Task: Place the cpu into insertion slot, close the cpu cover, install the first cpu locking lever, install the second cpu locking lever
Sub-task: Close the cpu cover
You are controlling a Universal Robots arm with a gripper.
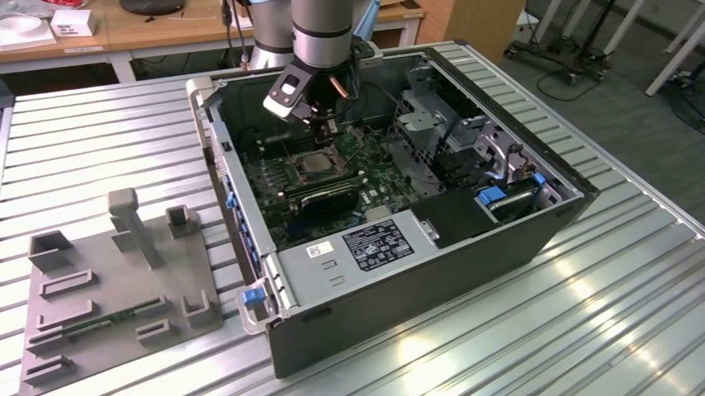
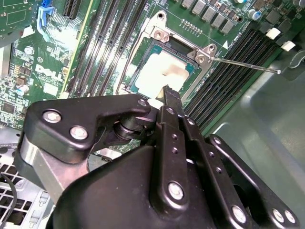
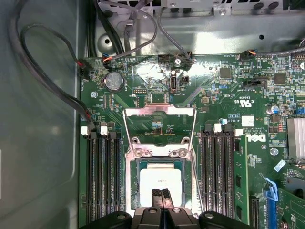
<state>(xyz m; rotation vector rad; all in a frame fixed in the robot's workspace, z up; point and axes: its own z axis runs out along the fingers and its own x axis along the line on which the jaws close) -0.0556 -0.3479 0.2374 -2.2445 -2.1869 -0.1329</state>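
cpu (image 3: 159, 177) is seated in the socket (image 3: 134, 167), silvery top exposed. Pincer (image 3: 160, 194) is clenched on nothing, tips pressed together just above one cpu edge; contact can't be judged. cpu cover (image 3: 159, 112) is flipped open, laid back over the motherboard (image 3: 228, 90). The board is housed in the open computer case (image 1: 441, 247), which is set on the counter (image 1: 617, 313).

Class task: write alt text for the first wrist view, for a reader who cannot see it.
The robot's shut hand is poised over the cpu, which lies in its socket on a green motherboard. The cpu cover stands open beyond the socket, with memory slots on either side.
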